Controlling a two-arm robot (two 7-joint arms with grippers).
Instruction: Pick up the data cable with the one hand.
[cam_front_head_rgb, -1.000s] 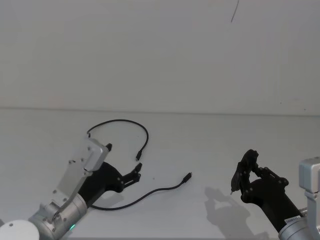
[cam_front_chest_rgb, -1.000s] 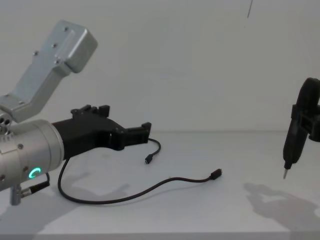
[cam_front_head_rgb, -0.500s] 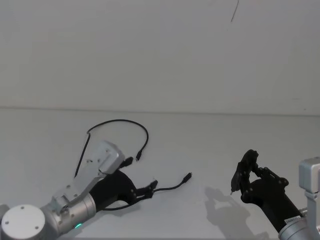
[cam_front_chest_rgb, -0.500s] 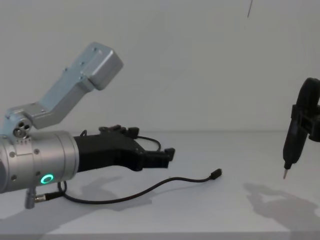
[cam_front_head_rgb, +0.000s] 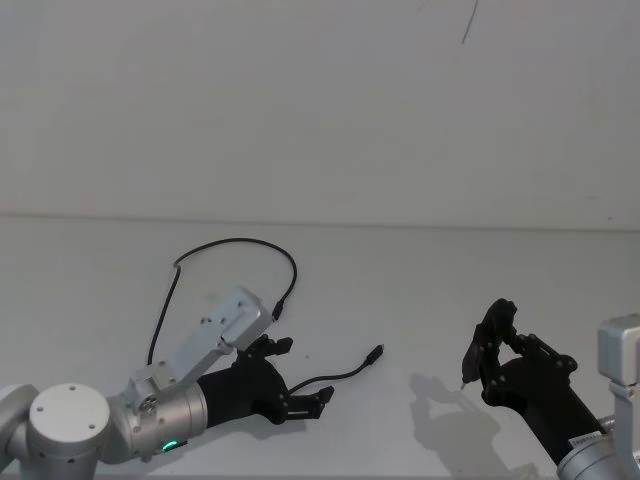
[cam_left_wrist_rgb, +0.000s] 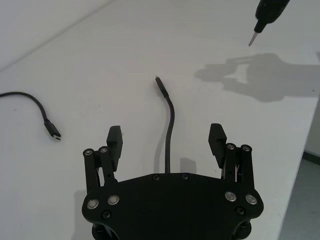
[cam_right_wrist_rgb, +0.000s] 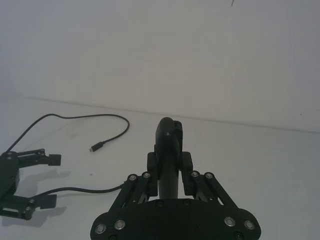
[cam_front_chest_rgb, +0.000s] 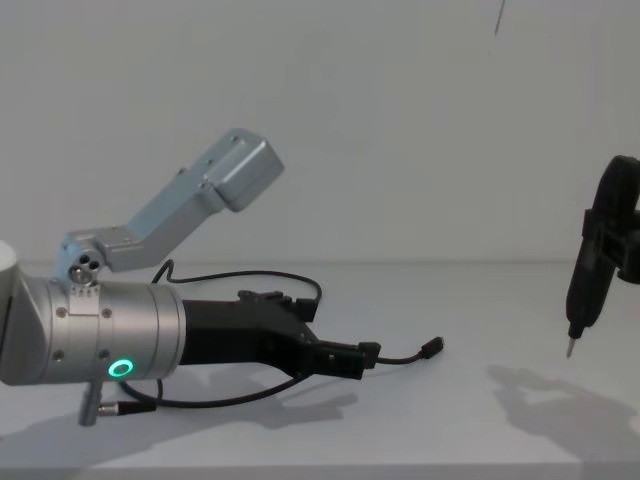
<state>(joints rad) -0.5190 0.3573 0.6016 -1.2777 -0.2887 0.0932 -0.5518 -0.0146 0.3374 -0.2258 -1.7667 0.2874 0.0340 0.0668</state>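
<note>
The data cable (cam_front_head_rgb: 240, 241) lies on the left half of the white surface (cam_front_head_rgb: 420, 290). It curves in a wide loop toward the far edge, with one plug (cam_front_head_rgb: 276, 313) at the end of that loop. Its other end runs out toward the middle and finishes in a second small plug (cam_front_head_rgb: 377, 352).

The left hand (cam_front_head_rgb: 305, 368) reaches in from the near left corner, low over the surface, and it is spread wide and grips nothing. In the left wrist view the cable (cam_left_wrist_rgb: 170, 120) passes between its two fingers (cam_left_wrist_rgb: 115, 137) without touching either, the plug lying just beyond the fingertips.

The right hand (cam_front_head_rgb: 490, 350) hangs above the near right part of the surface, well apart from the cable. It is clenched on a pointed tool (cam_right_wrist_rgb: 167, 135) whose tip (cam_front_chest_rgb: 570, 348) aims down, clear of the surface.
</note>
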